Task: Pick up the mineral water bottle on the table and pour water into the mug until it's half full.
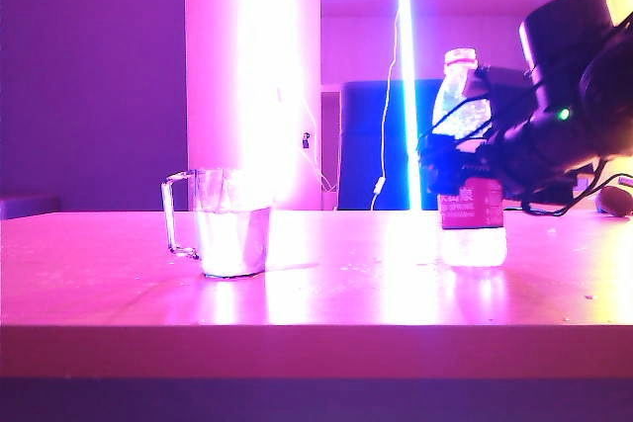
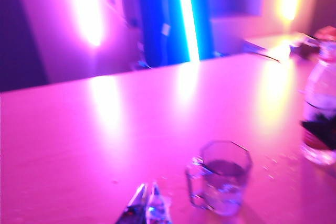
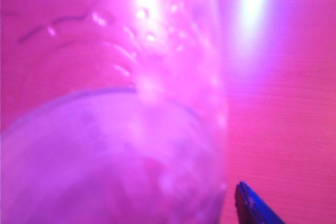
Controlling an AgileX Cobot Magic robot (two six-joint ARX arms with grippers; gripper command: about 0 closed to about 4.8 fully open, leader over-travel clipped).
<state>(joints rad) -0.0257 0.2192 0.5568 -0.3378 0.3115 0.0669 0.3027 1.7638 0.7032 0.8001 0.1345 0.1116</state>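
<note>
Right tool [image 1: 450, 160] jaws spread wide; left tool [image 2: 147, 208] fingertips close together.

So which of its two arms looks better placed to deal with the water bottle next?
The right. Its right gripper is at the mineral water bottle, which stands upright and fills the right wrist view, jaws open. The left gripper hangs back near the mug, well away from the bottle.

Ext cam sat at table-edge height, facing across the table [image 1: 326, 294]. Left wrist cam looked down from above, jaws low in frame. Right wrist cam was pressed near the bottle [image 3: 105, 129] beside its jaws. Ext & left views shared the mug [image 1: 232, 224].
</note>
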